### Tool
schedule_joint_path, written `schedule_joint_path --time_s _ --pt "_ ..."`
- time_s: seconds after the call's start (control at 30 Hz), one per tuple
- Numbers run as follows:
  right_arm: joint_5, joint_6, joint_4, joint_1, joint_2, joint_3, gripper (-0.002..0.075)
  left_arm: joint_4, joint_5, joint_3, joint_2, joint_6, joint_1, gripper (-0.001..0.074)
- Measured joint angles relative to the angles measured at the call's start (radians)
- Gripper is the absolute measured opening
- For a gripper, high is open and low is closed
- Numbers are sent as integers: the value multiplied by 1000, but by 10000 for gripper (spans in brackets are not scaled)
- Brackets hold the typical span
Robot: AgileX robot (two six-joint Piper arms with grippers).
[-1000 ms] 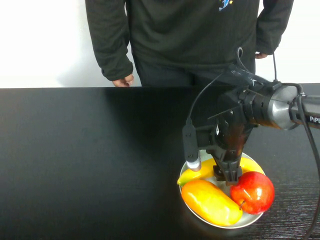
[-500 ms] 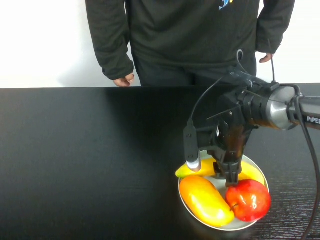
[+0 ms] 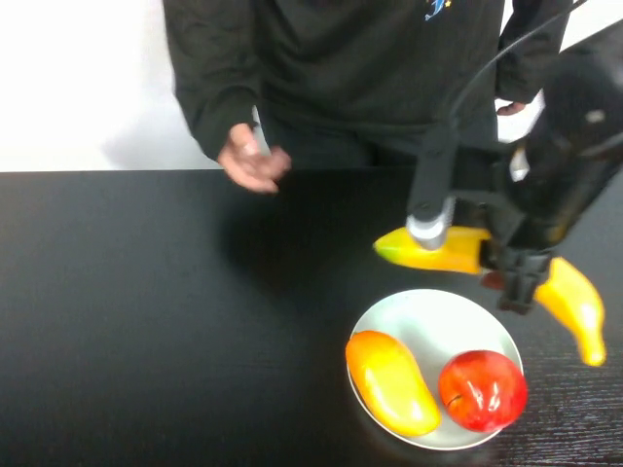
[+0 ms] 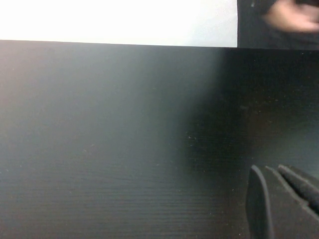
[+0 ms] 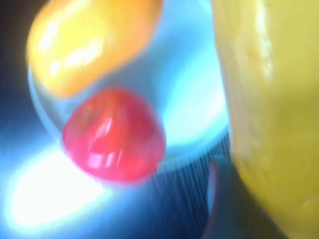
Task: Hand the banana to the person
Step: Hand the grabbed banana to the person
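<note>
Right tool (image 3: 516, 277) grips banana (image 3: 574, 304) above plate (image 3: 428, 316).

No readable text anywhere; the person's (image 3: 360, 58) blue chest logo is illegible.

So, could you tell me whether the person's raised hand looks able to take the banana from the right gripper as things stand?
Probably yes: the right gripper holds the banana lifted above the plate, nothing between it and the person's hand. The left gripper is parked aside.

Yellow banana (image 3: 467, 250) aloft above the table, apparently level; person (image 3: 360, 68) standing behind.
</note>
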Motion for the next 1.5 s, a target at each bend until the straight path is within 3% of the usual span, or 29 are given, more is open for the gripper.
schedule_joint_path --time_s 0.03,0.07,0.27,0.3,0.33,0.43,0.47,0.5,0.73,0.77,0.8,0.83,0.87,0.93,0.97,1.2,1.23,1.27,1.47,1.5 --pt "31 13 -11 9 -23 -4 -6 0 0 0 0 0 0 -4" --pt "63 34 -26 19 -46 -13 252 0 0 0 0 0 0 -4" --pt "67 109 -108 78 -121 -44 252 0 0 0 0 0 0 -4" --pt "67 116 -118 85 -124 -51 -6 0 0 0 0 0 0 -4" --pt "67 116 -129 92 -124 -59 252 0 0 0 0 0 0 -4" --pt "67 112 -157 106 -102 -91 252 0 0 0 0 0 0 -4" --pt "67 107 -166 115 -90 -112 -6 0 0 0 0 0 0 -4" --pt "67 96 -174 121 -74 -132 252 0 0 0 0 0 0 -4" --pt "67 -55 -215 167 127 -400 252 0 0 0 0 0 0 -4" --pt "67 -67 -217 170 158 -435 -7 0 0 0 0 0 0 -4" --pt "67 -80 -217 170 193 -475 -7 0 0 0 0 0 0 -4" --pt "67 -94 -217 170 229 -512 252 0 0 0 0 0 0 -4" --pt "67 -100 -217 170 255 -538 -7 0 0 0 0 0 0 -4" --pt "67 -119 -229 170 309 -581 -6 0 2 0 0 0 0 -4" --pt "67 -119 -240 170 329 -590 252 0 2 0 0 0 0 -4" --pt "67 -147 -249 170 393 -586 252 0 2 0 0 0 0 -4" --pt "67 -153 -249 170 397 -586 -2 0 2 0 0 0 0 -4" --pt "67 -153 -249 170 402 -586 252 0 2 0 0 0 0 -4" --pt "67 -127 -225 170 408 -586 252 0 2 -2 0 0 0 -4" --pt "67 -118 -225 170 408 -586 223 0 2 -2 0 0 0 -4"
